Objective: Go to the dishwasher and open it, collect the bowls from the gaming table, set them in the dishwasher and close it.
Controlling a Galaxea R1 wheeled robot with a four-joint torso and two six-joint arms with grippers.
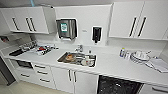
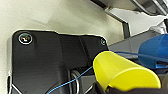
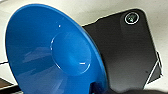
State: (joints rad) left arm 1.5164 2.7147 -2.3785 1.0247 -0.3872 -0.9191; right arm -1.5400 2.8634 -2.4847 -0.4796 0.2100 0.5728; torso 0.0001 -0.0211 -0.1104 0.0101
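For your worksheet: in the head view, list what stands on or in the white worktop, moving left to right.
Cluttered dish rack → sink with dishes → small bottle → stack of plates → papers.

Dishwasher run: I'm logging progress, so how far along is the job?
Done: the built-in dishwasher with dark racked interior stands open under the white counter. In hand: a yellow plastic bowl shows at the left wrist, a blue round plastic bowl at the right, so collection looks done. Left: loading both bowls and closing the door.
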